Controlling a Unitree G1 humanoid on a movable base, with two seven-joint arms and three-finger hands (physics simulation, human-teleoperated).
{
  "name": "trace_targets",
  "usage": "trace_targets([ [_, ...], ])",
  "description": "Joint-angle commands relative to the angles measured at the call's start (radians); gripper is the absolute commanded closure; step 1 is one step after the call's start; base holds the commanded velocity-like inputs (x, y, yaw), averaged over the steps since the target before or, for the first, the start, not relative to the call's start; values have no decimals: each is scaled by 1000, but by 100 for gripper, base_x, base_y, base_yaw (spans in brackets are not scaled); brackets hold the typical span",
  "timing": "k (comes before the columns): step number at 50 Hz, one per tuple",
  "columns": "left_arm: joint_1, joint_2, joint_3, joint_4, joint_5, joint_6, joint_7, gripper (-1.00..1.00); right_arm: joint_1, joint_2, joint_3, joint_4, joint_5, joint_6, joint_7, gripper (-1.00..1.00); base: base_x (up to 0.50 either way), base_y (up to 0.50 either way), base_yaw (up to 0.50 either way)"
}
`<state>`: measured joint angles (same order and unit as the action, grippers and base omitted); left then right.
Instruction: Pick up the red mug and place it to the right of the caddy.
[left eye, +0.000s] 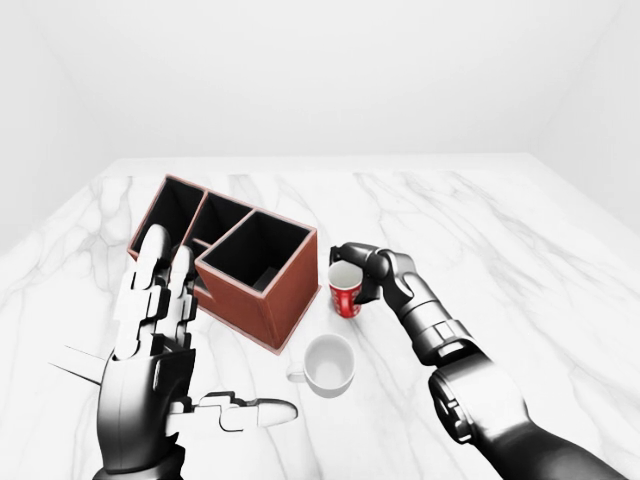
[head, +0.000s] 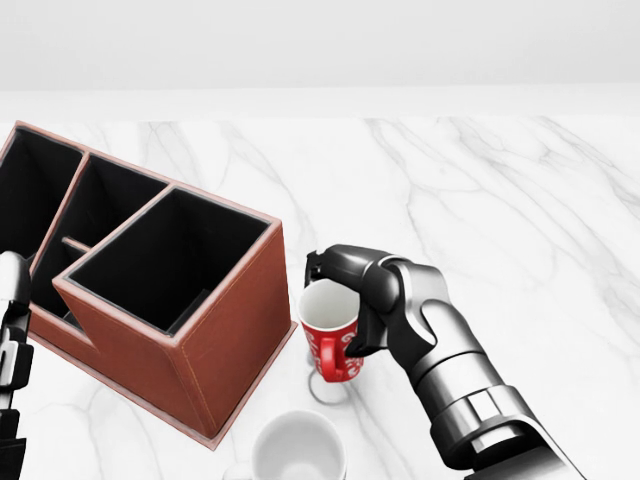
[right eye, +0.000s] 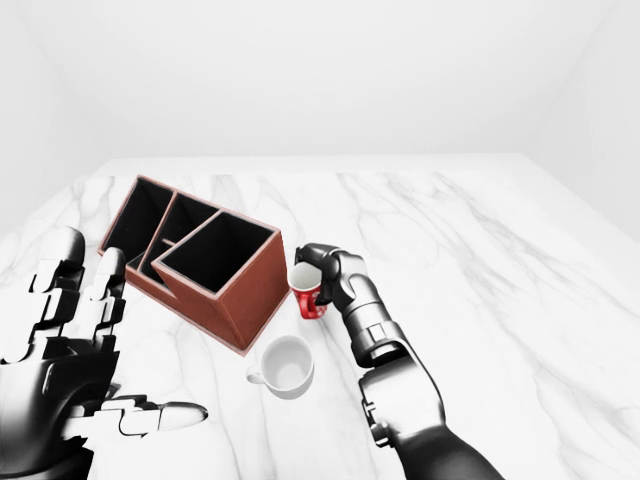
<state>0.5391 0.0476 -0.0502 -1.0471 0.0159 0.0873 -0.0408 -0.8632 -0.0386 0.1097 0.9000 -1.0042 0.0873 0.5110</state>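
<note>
The red mug (head: 331, 352) is upright just right of the brown caddy (head: 228, 332), a little above the marble table, with its shadow ring below it. My right hand (head: 350, 298) comes in from the lower right and its fingers close round the mug's rim and side. The caddy has several dark open compartments and lies angled toward the upper left. My left hand (left eye: 215, 335) is raised at the lower left of the left-eye view, fingers spread and empty, beside the caddy's left end.
A white mug (left eye: 328, 363) stands on the table (left eye: 520, 260) just below the red mug and the caddy's near corner. The marble table stretches to the right and top of the views, ending at a white wall.
</note>
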Motion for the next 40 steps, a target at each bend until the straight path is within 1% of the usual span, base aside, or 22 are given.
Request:
trace_targets([
  [1, 3, 6, -6, 0, 0, 0, 6, -100, 1, 11, -3, 35, 10, 0, -35, 100, 0, 0, 0],
  [4, 7, 6, -3, 0, -2, 0, 5, -100, 14, 14, 1, 58, 14, 0, -57, 100, 0, 0, 0],
  [9, 15, 14, 9, 0, -18, 0, 7, -100, 0, 8, -2, 111, 22, 0, -86, 100, 0, 0, 0],
  [13, 6, 13, -3, 0, -7, 0, 9, -100, 3, 6, -1, 108, 26, 0, -84, 100, 0, 0, 0],
  [20, 16, 16, -1, 0, -10, 0, 10, -100, 3, 3, 0, 150, 30, 0, -114, 100, 0, 0, 0],
  [26, 19, 21, 2, 0, -17, -3, 13, -100, 7, 3, 1, 151, 29, 0, -115, 100, 0, 0, 0],
  [30, 17, 20, -8, 0, -7, 0, 14, -100, 10, 6, 2, 153, 30, 0, -117, 100, 0, 0, 0],
  [36, 18, 17, -14, 0, 1, 0, 11, -100, 17, 11, 2, 195, 36, 0, -155, 100, 0, 0, 0],
  [40, 23, 19, -14, 0, -1, -4, 12, -100, 15, 11, 4, 196, 40, 0, -159, 100, 0, 0, 0],
])
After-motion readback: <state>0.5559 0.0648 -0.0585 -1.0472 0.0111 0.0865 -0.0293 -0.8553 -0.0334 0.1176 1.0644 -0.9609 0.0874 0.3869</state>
